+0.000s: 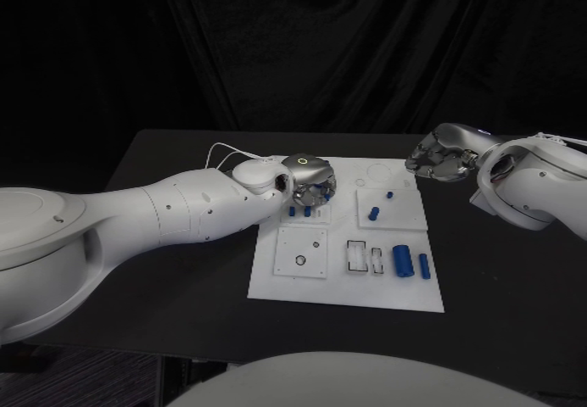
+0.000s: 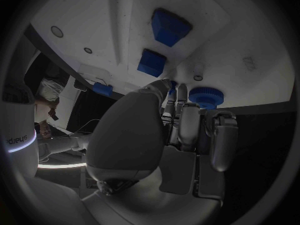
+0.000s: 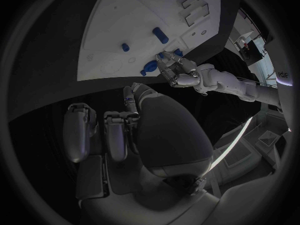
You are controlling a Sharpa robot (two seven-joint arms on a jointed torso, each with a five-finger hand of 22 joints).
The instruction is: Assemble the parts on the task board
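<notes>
The task board (image 1: 346, 292) is seen at the centre of the head view, with two blue parts (image 1: 401, 259) still lying loose toward its lower right; little of the assembly is judged done. The left hand (image 1: 309, 180) is lowered over the board's upper-left plate, fingertips by small blue pegs (image 1: 298, 210); whether anything is pinched cannot be told. The right hand (image 1: 440, 154) is held curled and empty at the board's upper-right corner.

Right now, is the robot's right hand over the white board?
No. In the head view the right hand hovers over the black table, just past the task board.
</notes>
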